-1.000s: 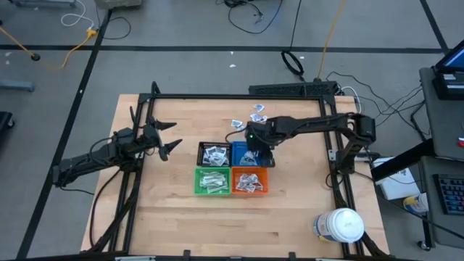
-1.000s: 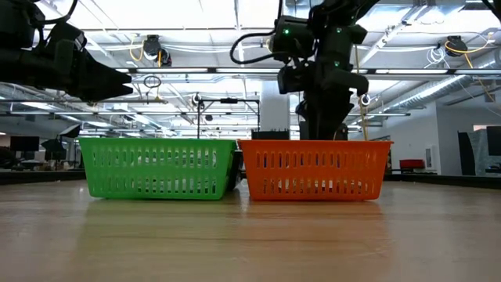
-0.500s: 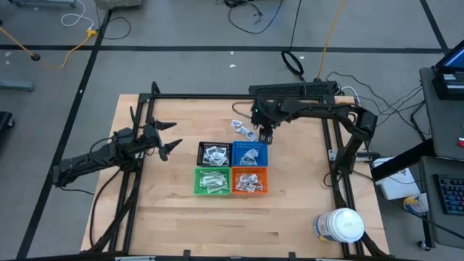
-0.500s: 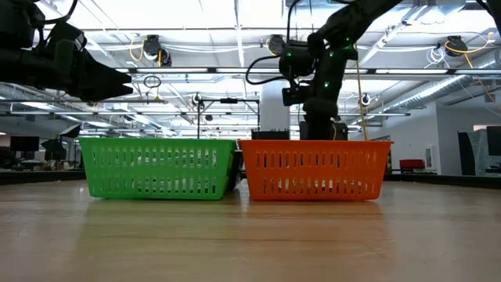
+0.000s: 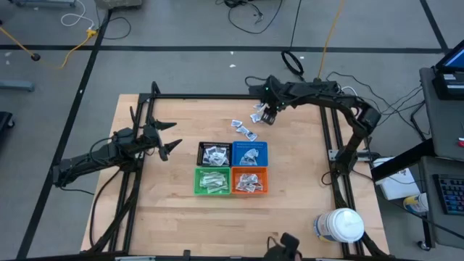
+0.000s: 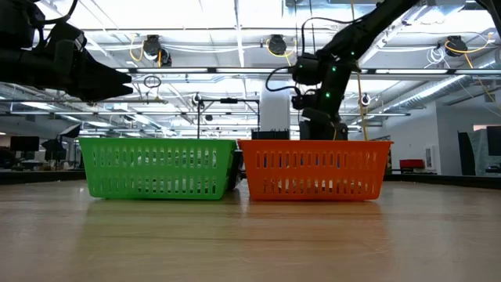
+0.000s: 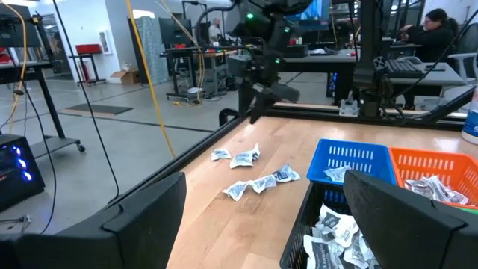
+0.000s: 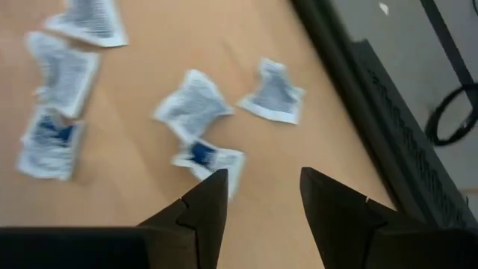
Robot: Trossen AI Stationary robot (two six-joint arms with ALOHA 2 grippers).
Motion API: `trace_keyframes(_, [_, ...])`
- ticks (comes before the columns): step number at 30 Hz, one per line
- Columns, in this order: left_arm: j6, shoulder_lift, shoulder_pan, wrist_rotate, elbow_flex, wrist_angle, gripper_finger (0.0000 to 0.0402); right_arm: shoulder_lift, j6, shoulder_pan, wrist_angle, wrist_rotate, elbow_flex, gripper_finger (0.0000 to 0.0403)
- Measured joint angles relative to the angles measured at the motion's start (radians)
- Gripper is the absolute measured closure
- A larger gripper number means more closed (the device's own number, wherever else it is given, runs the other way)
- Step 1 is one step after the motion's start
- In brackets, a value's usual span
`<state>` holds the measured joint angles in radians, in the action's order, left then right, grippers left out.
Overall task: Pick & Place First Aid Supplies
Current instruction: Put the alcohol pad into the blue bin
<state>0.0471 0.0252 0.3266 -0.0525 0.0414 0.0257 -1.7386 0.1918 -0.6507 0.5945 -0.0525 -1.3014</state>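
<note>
The wooden worktop (image 5: 174,217) carried four small bins grouped at its middle: a black bin (image 5: 214,154) and a blue bin (image 5: 250,154) on the far side, a green bin (image 5: 212,181) and an orange bin (image 5: 249,181) on the near side, each already holding crumpled white packets. A large white round jar (image 5: 338,225) stood near the worktop's near right corner. The left arm waited over the worktop's left side, well apart from the bins, and the left gripper (image 5: 171,136) had its fingers spread wide with nothing between them. The right arm reached in from the right, and the right gripper (image 5: 267,114) hung over the far part of the worktop, close to the far edge and beyond the blue bin. Its fingers (image 8: 200,203) stood apart with a clear gap and held nothing. The loose first aid supplies (image 5: 249,125) lay scattered flat on the bare wood between the blue bin and the far edge, small white wrappers with bluish marks. In the right wrist view the nearest packet (image 8: 210,159) lay just ahead of the fingertips, close to one finger's tip, but apart from both; two more lay just past it and three others farther to one side
</note>
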Motion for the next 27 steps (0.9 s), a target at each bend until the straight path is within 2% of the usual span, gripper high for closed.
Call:
trace_keyframes(8, [0.0, 0.0, 0.0, 0.0, 0.0, 0.0, 0.0037, -0.049, -0.068, -0.047, -0.007, 0.002, 0.0, 0.0242])
trace_keyframes(15, [0.0, 0.0, 0.0, 0.0, 0.0, 0.0, 0.0037, -0.136, 0.104, -0.035, -0.075, 0.006, 0.0, 0.0243])
trace_keyframes(20, [0.0, 0.0, 0.0, 0.0, 0.0, 0.0, 0.0036, -0.192, 0.204, -0.035, -0.066, 0.054, -0.001, 0.0243])
trace_keyframes(27, [0.0, 0.0, 0.0, 0.0, 0.0, 0.0, 0.0036, -0.221, 0.23, -0.034, -0.069, 0.075, -0.004, 0.0244])
